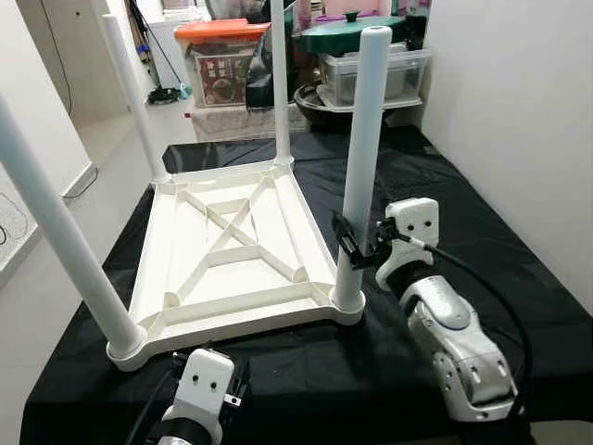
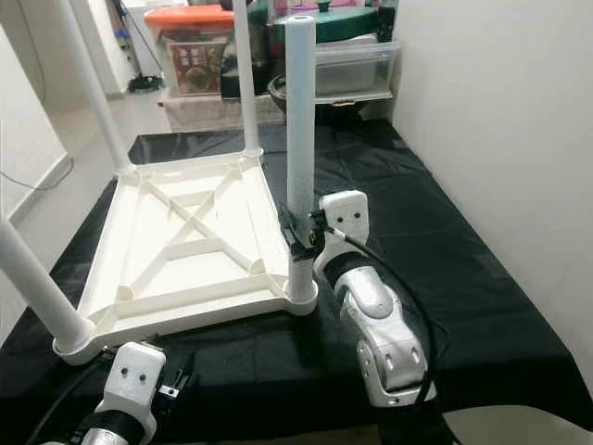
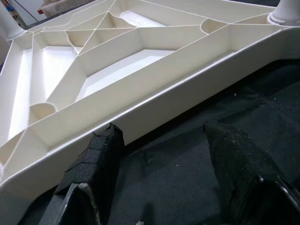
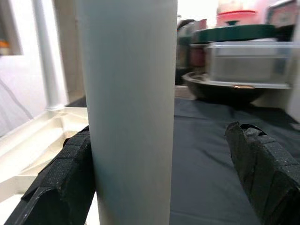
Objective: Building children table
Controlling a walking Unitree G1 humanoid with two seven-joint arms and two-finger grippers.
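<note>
The white plastic tabletop (image 1: pixel 232 250) is lying upside down on the black cloth (image 1: pixel 519 278) of the work table, its ribbed underside facing up and 4 legs standing in its corner sockets. The near-right leg (image 1: pixel 363 139) is rising straight up, its long axis vertical, at the tabletop corner closest to the cloth's right edge.

The right gripper (image 1: pixel 355 243) is sitting about halfway up that leg, well above the socket (image 1: pixel 347 298). In the right wrist view the leg is standing between the 2 black fingers (image 4: pixel 56 187): 1 pad is touching or nearly touching its side, while the other is standing well apart from it, so the jaws are spread and not clamped. The right arm is plainly the nearer one to this leg. Judging from this, the next move is turning on closing squarely across the tube, so that it can be pressed or twisted down along its own vertical axis.

The left gripper (image 3: pixel 159 178) is hovering low over the cloth by the tabletop's near edge, fingers apart, holding nothing.

The legs are smooth, matte, round tubes, probably slippery under a light grip. The tabletop is rigid moulded plastic with diagonal ribs crossing at the middle. The finger pads look coarse and foam-like.
</note>
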